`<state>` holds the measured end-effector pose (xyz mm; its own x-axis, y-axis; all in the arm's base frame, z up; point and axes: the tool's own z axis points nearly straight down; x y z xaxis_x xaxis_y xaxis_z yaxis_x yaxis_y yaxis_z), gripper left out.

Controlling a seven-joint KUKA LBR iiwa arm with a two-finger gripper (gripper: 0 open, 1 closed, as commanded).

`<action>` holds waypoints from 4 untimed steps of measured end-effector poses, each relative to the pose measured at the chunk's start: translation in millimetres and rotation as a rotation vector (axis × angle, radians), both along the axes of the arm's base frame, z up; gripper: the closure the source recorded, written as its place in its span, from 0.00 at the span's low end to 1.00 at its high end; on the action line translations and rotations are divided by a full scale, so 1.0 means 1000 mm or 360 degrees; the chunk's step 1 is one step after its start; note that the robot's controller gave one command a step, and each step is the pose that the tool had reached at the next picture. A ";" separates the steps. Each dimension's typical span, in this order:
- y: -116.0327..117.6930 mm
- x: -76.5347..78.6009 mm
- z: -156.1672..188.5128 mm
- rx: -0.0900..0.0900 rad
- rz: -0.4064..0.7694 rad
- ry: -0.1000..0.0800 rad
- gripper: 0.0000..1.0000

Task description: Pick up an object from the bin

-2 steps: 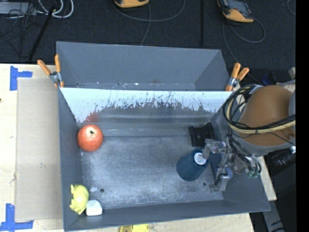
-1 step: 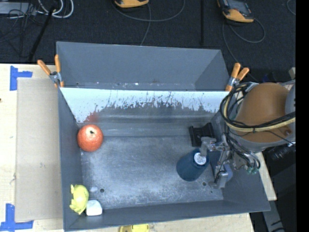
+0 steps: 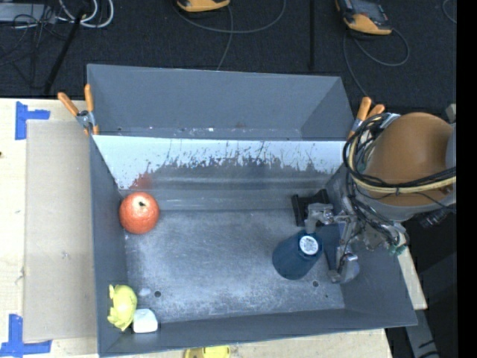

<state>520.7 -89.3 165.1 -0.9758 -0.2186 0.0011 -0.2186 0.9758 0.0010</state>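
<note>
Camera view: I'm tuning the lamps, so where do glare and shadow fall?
Camera view: a bright glare band runs across the bin's back wall; there is a small highlight on the red apple at left; the floor looks darker around the blue cup, beside the hand.

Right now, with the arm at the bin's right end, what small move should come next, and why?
Probably a small shift toward the bin's left, centring the gripper over the dark blue cup: it lies right beside the gripper, while the red apple and yellow toy sit far off by the left wall.
</note>
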 end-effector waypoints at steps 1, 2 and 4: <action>0.010 0.005 0.017 -0.0001 -0.0236 -0.0005 0.00; 0.022 0.013 0.013 -0.0001 0.0007 -0.0006 0.00; 0.019 0.018 -0.028 0.0002 0.0005 0.0001 1.00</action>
<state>538.5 -70.1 136.9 -0.9751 -0.2218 0.0015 -0.2218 0.9751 0.0023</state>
